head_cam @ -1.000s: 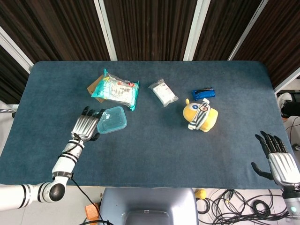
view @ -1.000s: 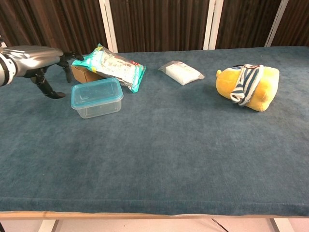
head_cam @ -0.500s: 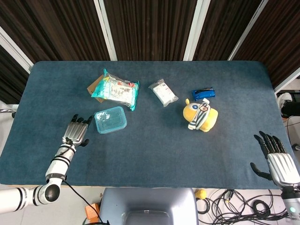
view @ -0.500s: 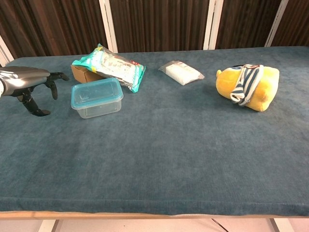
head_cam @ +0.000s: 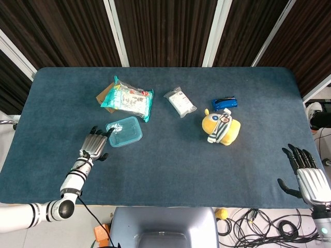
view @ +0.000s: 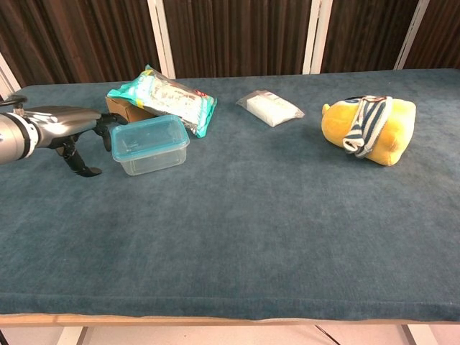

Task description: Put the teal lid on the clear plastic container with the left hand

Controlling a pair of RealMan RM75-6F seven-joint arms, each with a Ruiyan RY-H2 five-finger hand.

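The clear plastic container (head_cam: 124, 133) (view: 150, 153) sits on the blue table with the teal lid (head_cam: 124, 130) (view: 149, 134) on top of it. My left hand (head_cam: 95, 144) (view: 63, 126) lies just left of the container, fingers spread, its fingertips at the container's left edge; it holds nothing. My right hand (head_cam: 309, 176) hangs open off the table's near right corner, seen only in the head view.
A teal snack bag (head_cam: 128, 98) (view: 164, 96) on a brown box (head_cam: 103, 94) lies just behind the container. A white packet (head_cam: 180, 102) (view: 270, 108), a yellow plush toy (head_cam: 221, 128) (view: 369, 129) and a blue wrapper (head_cam: 224, 102) are further right.
My left hand drew back toward the near left, then came forward again to the container's left edge. The container has shifted slightly to the right.
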